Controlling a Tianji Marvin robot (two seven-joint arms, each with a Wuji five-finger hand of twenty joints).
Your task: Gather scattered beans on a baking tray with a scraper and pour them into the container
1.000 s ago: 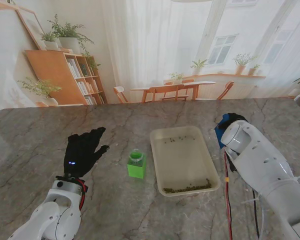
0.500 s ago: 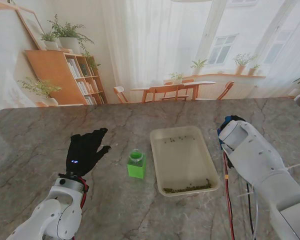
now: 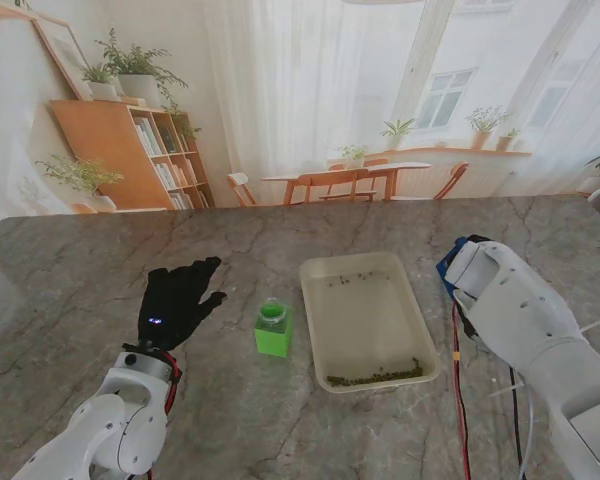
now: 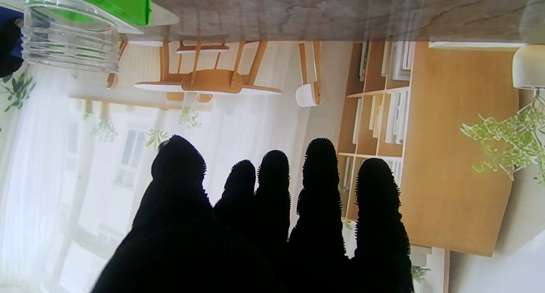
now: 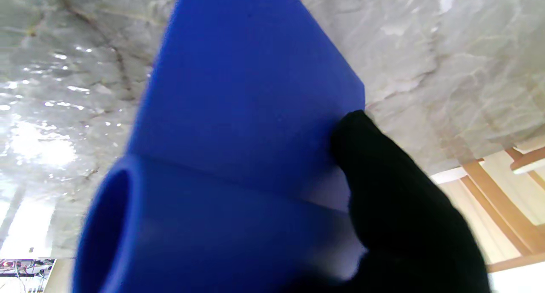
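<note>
A cream baking tray [image 3: 313, 275] lies in the middle of the marble table. A row of green beans [image 3: 373, 377] is heaped along its near edge, and a few beans [image 3: 342, 279] lie near its far end. The green container [image 3: 272, 330] with a clear neck [image 4: 70, 37] stands just left of the tray. My left hand [image 3: 180, 297], black-gloved, hovers open left of the container, fingers [image 4: 319, 186] spread. My right hand [image 5: 400, 203] is shut on the blue scraper [image 5: 238, 127] right of the tray; only a blue edge [image 3: 450, 259] shows past the forearm.
My white right forearm [image 3: 520, 320] with its red and black cables [image 3: 455, 380] runs along the tray's right side. The table's far edge [image 3: 280, 207] lies beyond the tray.
My right arm has drawn slightly to the right, away from the tray, with the scraper. My left hand has shifted a little toward the container.
</note>
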